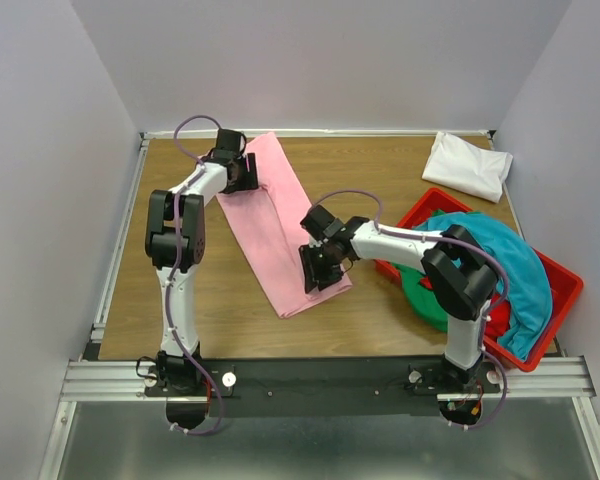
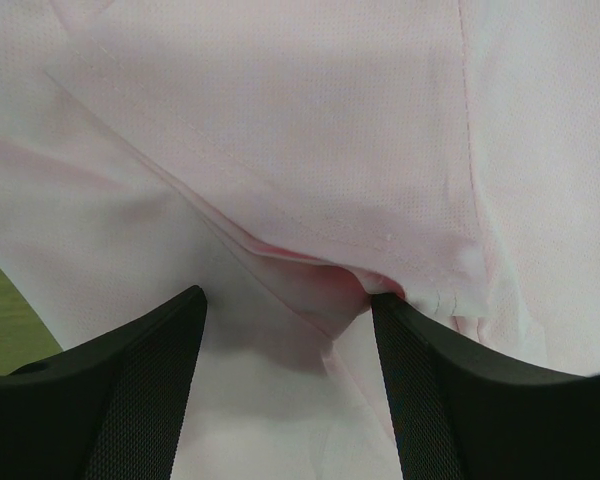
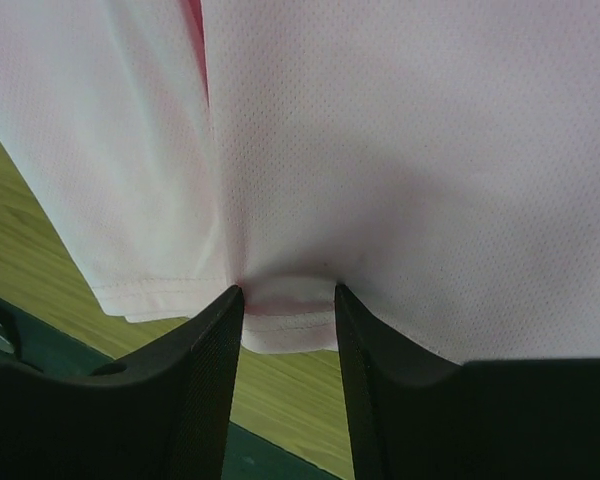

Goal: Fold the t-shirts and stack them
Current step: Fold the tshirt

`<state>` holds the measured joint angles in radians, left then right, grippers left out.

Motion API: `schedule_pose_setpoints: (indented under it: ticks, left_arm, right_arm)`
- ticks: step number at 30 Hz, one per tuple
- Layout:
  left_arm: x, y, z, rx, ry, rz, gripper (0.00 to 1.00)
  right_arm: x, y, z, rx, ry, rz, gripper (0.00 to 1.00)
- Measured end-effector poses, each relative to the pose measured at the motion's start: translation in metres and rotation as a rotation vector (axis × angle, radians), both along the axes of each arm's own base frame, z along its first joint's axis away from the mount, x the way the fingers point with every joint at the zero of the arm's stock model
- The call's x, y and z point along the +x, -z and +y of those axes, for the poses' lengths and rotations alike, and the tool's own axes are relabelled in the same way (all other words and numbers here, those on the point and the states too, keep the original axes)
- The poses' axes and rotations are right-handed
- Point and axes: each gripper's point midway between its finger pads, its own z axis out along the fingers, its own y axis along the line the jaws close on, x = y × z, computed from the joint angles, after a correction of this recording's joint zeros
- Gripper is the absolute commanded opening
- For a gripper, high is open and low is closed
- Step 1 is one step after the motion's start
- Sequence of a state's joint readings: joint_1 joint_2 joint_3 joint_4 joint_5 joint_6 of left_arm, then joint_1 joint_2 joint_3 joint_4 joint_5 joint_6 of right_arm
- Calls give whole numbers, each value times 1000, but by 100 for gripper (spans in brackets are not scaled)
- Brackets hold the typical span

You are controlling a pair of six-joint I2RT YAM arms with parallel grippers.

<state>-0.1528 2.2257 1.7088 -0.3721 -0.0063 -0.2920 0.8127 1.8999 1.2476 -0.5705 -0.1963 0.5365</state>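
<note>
The light pink t-shirt (image 1: 280, 225) lies on the wooden table, folded into a long strip. My left gripper (image 1: 242, 170) is down on its far end, open, fingers wide apart, with pink cloth (image 2: 280, 120) bulging up between them (image 2: 288, 298). My right gripper (image 1: 320, 268) is at the near end. Its fingers stand partly apart astride the hem (image 3: 287, 292), and a pucker of the pink cloth (image 3: 380, 130) lies between them. A folded white t-shirt (image 1: 468, 165) lies at the back right. A teal t-shirt (image 1: 500, 255) and a green one (image 1: 420, 295) hang out of the bin.
The rigid red plastic bin (image 1: 565, 285) stands at the right, close to my right arm. Grey walls close in the table at the back and both sides. Bare wood shows left of the pink shirt and between it and the bin.
</note>
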Motion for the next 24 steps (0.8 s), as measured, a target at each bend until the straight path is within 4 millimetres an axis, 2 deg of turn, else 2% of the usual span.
schedule_pose_setpoints:
  ticks: [7,18,24]
  left_arm:
    - [7,0,-7,32,56,-9,75]
    - [8,0,-32,45,152,-19,75]
    - [10,-1,-45,43,190,-26,75]
  right_arm:
    - [-11,-1,23,14,-17,8,49]
    - [-29,0,55,31,-66,14,49]
    - [-32,-1,60,37,-71,14,49]
